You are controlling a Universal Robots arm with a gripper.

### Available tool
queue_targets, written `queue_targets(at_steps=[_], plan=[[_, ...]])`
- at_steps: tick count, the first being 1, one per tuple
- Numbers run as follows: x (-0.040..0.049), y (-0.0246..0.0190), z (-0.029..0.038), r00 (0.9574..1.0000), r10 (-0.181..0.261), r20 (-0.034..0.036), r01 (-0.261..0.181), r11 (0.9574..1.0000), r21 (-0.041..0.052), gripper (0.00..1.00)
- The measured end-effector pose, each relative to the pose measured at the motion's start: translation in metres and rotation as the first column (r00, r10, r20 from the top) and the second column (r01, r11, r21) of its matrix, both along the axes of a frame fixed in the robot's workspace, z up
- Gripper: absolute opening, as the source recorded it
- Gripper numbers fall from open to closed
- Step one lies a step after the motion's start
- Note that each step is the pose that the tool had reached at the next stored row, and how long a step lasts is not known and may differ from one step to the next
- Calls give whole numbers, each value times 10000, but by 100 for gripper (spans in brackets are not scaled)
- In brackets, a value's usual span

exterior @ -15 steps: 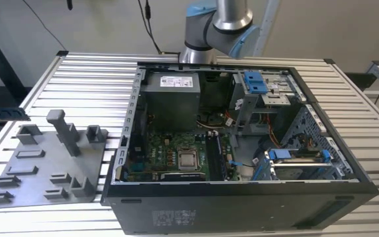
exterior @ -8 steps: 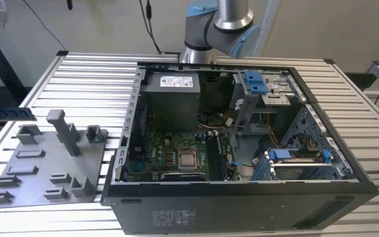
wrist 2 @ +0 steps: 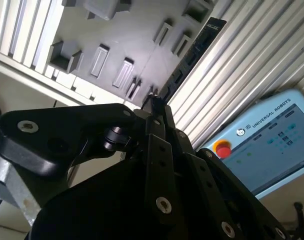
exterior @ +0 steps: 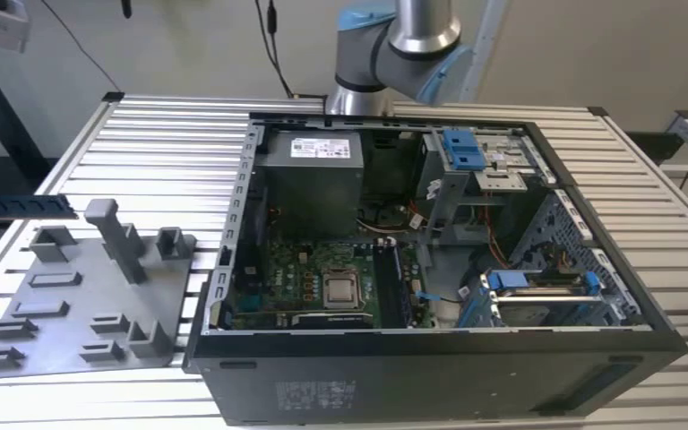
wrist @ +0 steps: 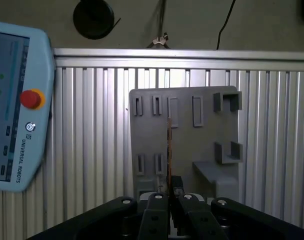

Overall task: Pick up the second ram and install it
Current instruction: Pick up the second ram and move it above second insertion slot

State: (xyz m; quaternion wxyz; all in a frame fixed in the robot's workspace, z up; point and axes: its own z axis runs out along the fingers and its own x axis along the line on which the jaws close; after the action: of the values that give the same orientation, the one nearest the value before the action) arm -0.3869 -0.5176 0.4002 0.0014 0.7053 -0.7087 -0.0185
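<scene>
The grey holder tray is lying on the slatted bench beside the open computer case, with its tall post standing upright. A teach pendant is sitting by the bench's edge. My end effector is clamping one end of the second ram, which is reaching out over the tray. In the first wrist view the ram is showing only as a thin edge, its chips hidden. In the exterior view my arm is rising behind the case, cut off at the top.
</scene>
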Motion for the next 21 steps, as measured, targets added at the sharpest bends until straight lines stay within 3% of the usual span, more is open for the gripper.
queue_targets(at_steps=[21], plan=[[135,0,0,10000,0,1,0,10000,0,14]])
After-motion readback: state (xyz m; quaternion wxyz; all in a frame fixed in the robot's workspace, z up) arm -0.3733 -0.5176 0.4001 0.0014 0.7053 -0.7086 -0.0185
